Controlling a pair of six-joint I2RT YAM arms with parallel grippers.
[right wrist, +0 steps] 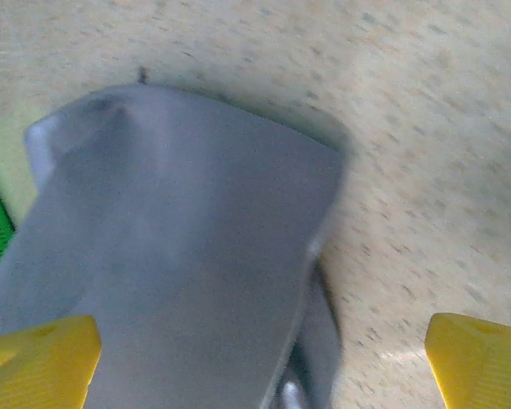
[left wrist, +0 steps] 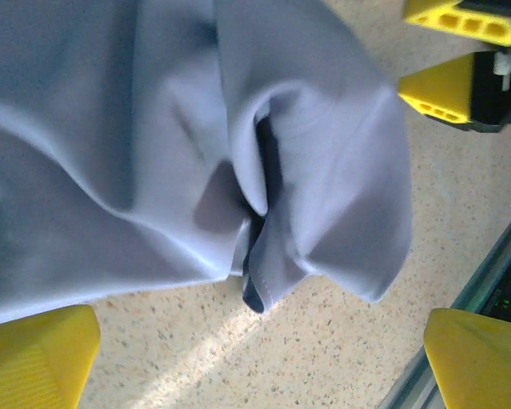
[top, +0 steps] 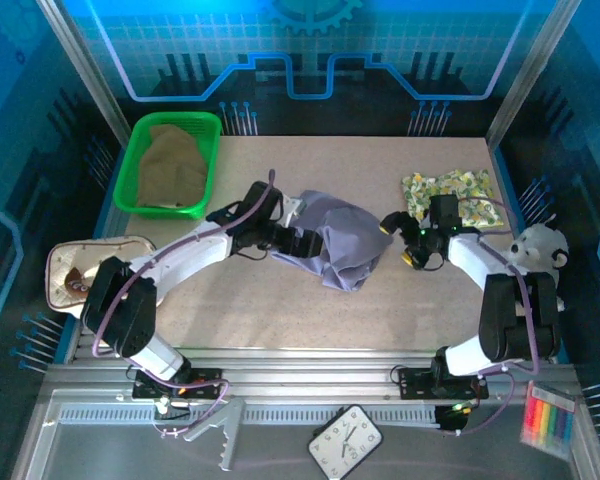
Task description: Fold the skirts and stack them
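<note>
The lavender-purple skirt (top: 342, 248) lies crumpled in the middle of the table, with folds and a dark inner hem (left wrist: 255, 290) showing. My left gripper (top: 302, 240) is at its left edge, open, its yellow fingers (left wrist: 34, 358) wide apart over bare tabletop just short of the cloth (left wrist: 153, 128). My right gripper (top: 395, 245) is at the skirt's right edge, open, with the cloth (right wrist: 187, 273) reaching in between its fingers (right wrist: 43, 362). The pale yellow floral skirt (top: 450, 190) lies folded at the back right. The olive-tan skirt (top: 175, 165) sits in a green basket (top: 130, 170).
A beige brown-trimmed pouch (top: 85, 270) lies at the table's left edge and a white plush toy (top: 540, 250) at the right edge. A clock (top: 345, 437) and a coloured strip set (top: 547, 415) rest on the near ledge. The right gripper's fingers (left wrist: 443, 89) show close by in the left wrist view.
</note>
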